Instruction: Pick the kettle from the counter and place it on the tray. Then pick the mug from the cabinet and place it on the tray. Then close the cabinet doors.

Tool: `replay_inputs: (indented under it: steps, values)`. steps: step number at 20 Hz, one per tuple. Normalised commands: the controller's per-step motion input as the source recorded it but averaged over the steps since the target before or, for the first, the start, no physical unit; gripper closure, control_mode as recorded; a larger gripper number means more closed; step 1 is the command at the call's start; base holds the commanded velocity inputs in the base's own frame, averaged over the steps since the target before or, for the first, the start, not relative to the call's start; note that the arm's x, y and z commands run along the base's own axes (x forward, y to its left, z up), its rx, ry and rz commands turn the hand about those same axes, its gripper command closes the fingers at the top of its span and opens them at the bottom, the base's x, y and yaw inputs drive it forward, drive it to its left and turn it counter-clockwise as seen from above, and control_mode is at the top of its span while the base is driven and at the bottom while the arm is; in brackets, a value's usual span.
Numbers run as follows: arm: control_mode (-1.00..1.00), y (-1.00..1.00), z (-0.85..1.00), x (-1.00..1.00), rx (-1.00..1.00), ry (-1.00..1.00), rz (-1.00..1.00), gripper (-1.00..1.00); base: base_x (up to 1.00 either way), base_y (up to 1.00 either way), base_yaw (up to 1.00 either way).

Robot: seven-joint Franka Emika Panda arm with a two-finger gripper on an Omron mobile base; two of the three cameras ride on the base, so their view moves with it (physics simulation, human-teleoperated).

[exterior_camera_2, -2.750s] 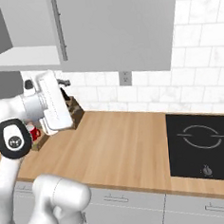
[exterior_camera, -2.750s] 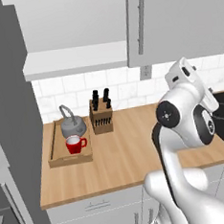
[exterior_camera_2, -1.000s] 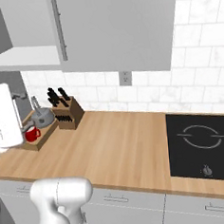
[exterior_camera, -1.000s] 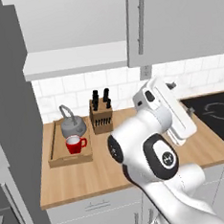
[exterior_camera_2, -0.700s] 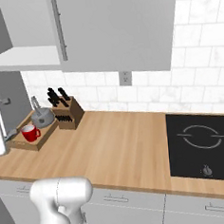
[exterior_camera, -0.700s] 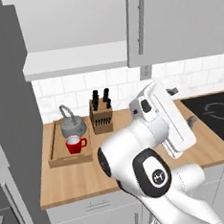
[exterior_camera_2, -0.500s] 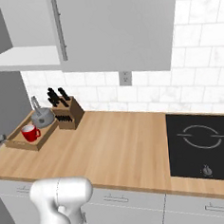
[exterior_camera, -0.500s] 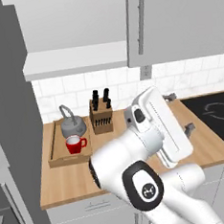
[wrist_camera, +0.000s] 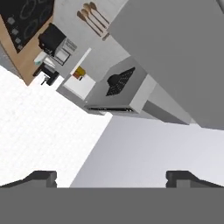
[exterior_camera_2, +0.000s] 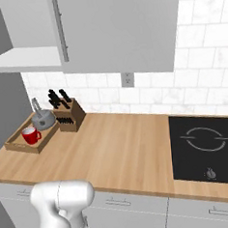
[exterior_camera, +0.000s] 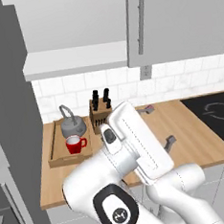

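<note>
Left base view: the tray (exterior_camera: 57, 156) sits at the far left end of the counter (exterior_camera: 193, 140), just left of the knife block (exterior_camera: 99, 112). On the tray stand the kettle (exterior_camera: 73, 127), toward the wall, and the red mug (exterior_camera: 76, 145) in front of it, the two close together. Above the tray the cabinet (exterior_camera: 76, 64) stands with its left half open, grey floor panel showing, while the right cabinet door (exterior_camera: 173, 22) with its bar handle is closed. The arm rears up in front of the counter, its white forearm crossing just right of the tray and the knife block. A small grey finger-like part pokes out beside the forearm, over the counter, right of the knife block and well apart from the tray.

Right base view: the tray (exterior_camera_2: 16, 143) lies left of the knife block (exterior_camera_2: 67, 117), with the mug (exterior_camera_2: 30, 135) and the kettle (exterior_camera_2: 42, 119) on it. The hob (exterior_camera_2: 206, 150) is well to the right of the block.

Hand view: the gripper (wrist_camera: 112, 177) has its two fingertips (wrist_camera: 39, 177) spread wide with nothing between them, pointed at pale wall and grey panels, away from the tray.
</note>
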Motion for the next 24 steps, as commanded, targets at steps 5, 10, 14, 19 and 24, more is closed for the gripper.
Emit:
replay_inputs:
  steps: [5, 10, 14, 19, 24]
  values:
    - [-1.0, 0.45, 0.0, -0.25, -0.18, -0.15, 0.03, -1.0, 0.0, 0.0, 0.0]
    - [-1.0, 0.51, 0.0, -0.11, -0.17, -0.09, 0.1, -1.0, 0.0, 0.0, 0.0]
    - [-1.0, 0.51, 0.0, 0.0, -0.14, -0.02, 0.14, -1.0, 0.0, 0.0, 0.0]
    - [-1.0, 0.45, 0.0, -0.01, -0.13, 0.0, 0.25, -1.0, 0.0, 0.0, 0.0]
    - [-1.0, 0.52, 0.0, -0.18, -0.12, 0.0, 0.22, -1.0, 0.0, 0.0, 0.0]
